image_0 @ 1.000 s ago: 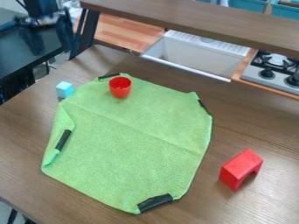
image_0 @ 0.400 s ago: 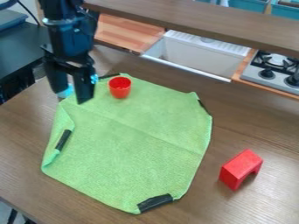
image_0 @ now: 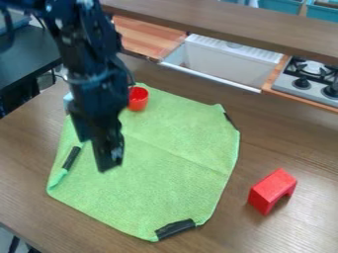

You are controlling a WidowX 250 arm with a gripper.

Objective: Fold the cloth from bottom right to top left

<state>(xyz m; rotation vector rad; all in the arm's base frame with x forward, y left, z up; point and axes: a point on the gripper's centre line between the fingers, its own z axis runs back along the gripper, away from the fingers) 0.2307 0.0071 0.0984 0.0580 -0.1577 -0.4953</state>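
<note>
We had the cloth [image_0: 175, 170] spread on the surface [image_0: 296, 148] and the end effector [image_0: 94, 155] above its left part, fingers apart. We judged that a shallow pinch could lose the corner, and that the incoming fold could topple the red cup [image_0: 138, 99].

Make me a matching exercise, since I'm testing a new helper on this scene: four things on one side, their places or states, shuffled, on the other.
Things
1. small round red cup
2. red arch-shaped block
3. green fabric cloth
4. black two-finger tool

Places or states
A. over the left part of the cloth, as the camera sees it
B. on the bare brown wooden tabletop, right of the cloth
C. spread out, with a black strip at its bottom corner
D. on the cloth, near its upper edge

Right pairs: 1-D, 2-B, 3-C, 4-A
</note>
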